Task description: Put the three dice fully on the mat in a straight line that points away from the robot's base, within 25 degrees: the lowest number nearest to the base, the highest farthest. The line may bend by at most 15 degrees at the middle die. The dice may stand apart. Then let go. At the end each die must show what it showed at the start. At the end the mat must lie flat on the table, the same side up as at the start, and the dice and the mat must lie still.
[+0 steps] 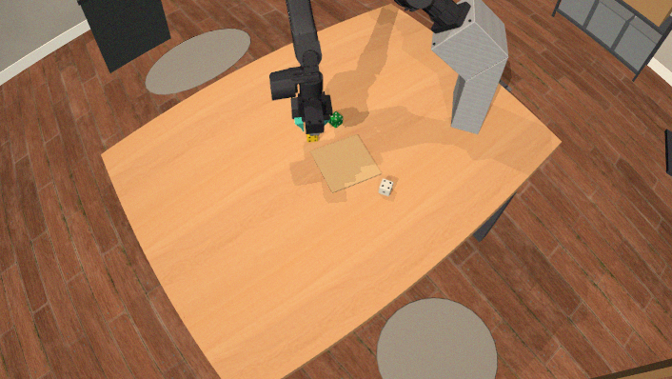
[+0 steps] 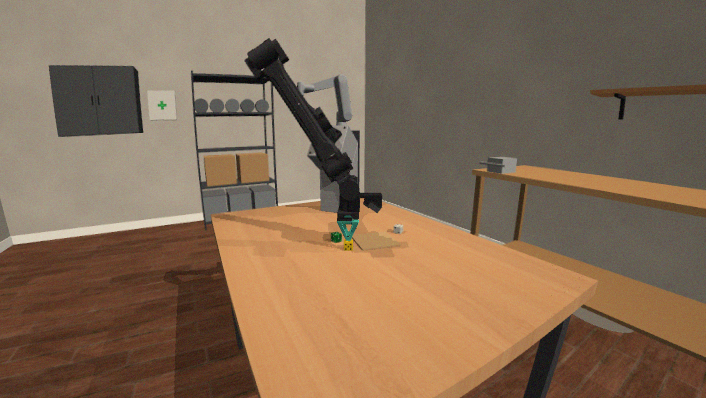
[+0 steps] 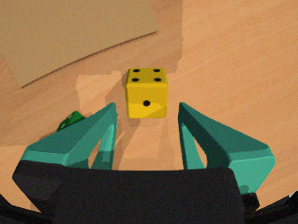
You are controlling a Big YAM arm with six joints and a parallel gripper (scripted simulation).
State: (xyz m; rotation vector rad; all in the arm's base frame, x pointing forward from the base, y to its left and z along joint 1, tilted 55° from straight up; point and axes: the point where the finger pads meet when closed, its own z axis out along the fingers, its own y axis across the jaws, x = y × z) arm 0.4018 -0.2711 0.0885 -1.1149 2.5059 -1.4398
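A yellow die (image 1: 312, 138) (image 2: 348, 245) (image 3: 147, 92) with one on top stands on the table just off the mat's near-left corner. My gripper (image 1: 311, 132) (image 2: 348, 239) (image 3: 147, 110) points down right over it. Its teal fingers stand apart on either side of the die without touching it, so it is open. A green die (image 1: 336, 119) (image 2: 335, 237) (image 3: 69, 121) sits on the table close beside the gripper, partly hidden by a finger in the wrist view. A white die (image 1: 385, 187) (image 2: 398, 228) stands on the table past the mat's far corner. The tan mat (image 1: 345, 162) (image 2: 372, 241) (image 3: 67, 16) lies flat with nothing on it.
The grey robot pedestal (image 1: 476, 71) stands at the table's back right. The wooden table (image 1: 262, 248) stretches wide toward the front. A shelf rack (image 2: 232, 145) and a side bench (image 2: 600, 187) stand off the table.
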